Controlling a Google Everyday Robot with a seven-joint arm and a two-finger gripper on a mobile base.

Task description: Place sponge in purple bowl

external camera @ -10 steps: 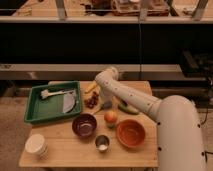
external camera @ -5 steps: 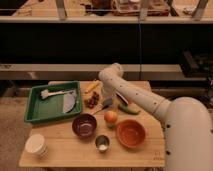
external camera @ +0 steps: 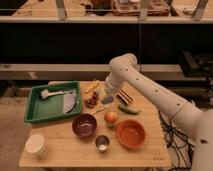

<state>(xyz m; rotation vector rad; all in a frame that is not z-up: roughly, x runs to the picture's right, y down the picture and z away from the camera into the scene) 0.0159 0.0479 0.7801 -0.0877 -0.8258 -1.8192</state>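
Observation:
The blue sponge (external camera: 107, 99) is above the back middle of the wooden table (external camera: 65, 155), right of a dark red grape cluster (external camera: 91, 102). My gripper (external camera: 107, 93) hangs straight down from the white arm (external camera: 150, 90) and sits right at the sponge's top. It holds the sponge lifted off the table. The purple bowl (external camera: 84, 125) stands empty nearer the front, down and left of the gripper.
An orange bowl (external camera: 130, 133), a small metal cup (external camera: 102, 143) and an orange-red fruit (external camera: 111, 117) sit near the purple bowl. A green tray (external camera: 35, 112) with utensils is at the left, a white cup stack (external camera: 36, 145) at the front left. A green vegetable (external camera: 129, 109) and a striped packet (external camera: 123, 96) lie right of the gripper.
The arm's elbow has risen and swung to the right, and the gripper has risen too, with only a small move sideways.

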